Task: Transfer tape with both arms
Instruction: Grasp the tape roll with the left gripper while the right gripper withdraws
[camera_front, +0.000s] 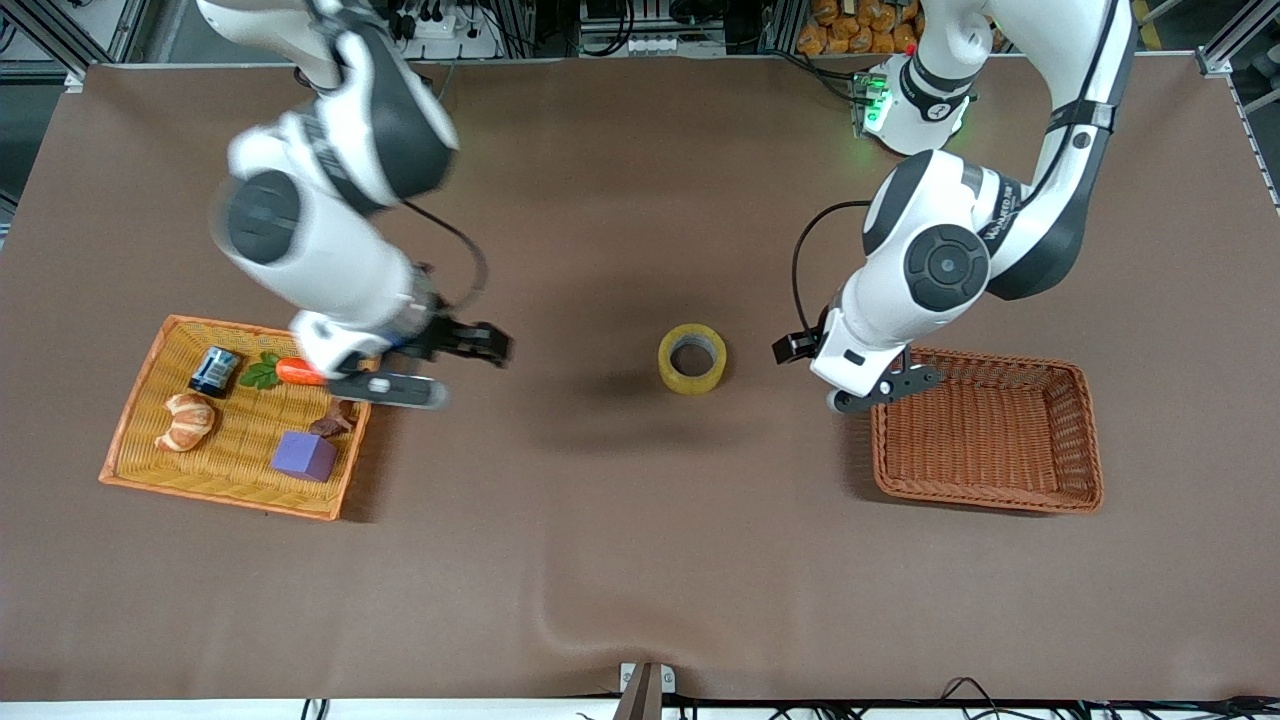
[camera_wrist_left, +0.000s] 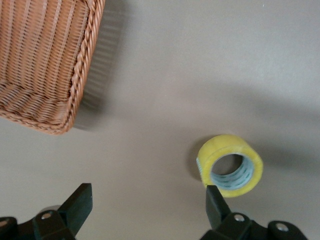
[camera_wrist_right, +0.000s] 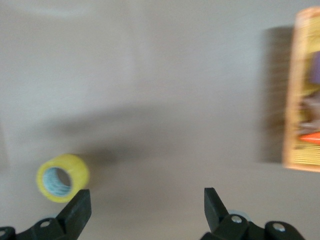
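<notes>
The tape (camera_front: 692, 358), a yellowish roll with a grey-white core, lies on the brown table between the two arms. It also shows in the left wrist view (camera_wrist_left: 230, 165) and the right wrist view (camera_wrist_right: 62, 177). My left gripper (camera_front: 862, 390) hangs open and empty (camera_wrist_left: 147, 207) over the table, at the edge of the brown wicker basket (camera_front: 985, 430) and beside the tape. My right gripper (camera_front: 445, 368) is open and empty (camera_wrist_right: 145, 207) above the table, between the orange tray (camera_front: 140, 440) and the tape. The right arm looks motion-blurred.
The orange tray holds a croissant (camera_front: 186, 420), a purple cube (camera_front: 304, 455), a carrot (camera_front: 296, 372), a dark can (camera_front: 214, 370) and a brown piece (camera_front: 335, 420). The wicker basket (camera_wrist_left: 45, 60) is empty. The tray's edge shows in the right wrist view (camera_wrist_right: 302, 100).
</notes>
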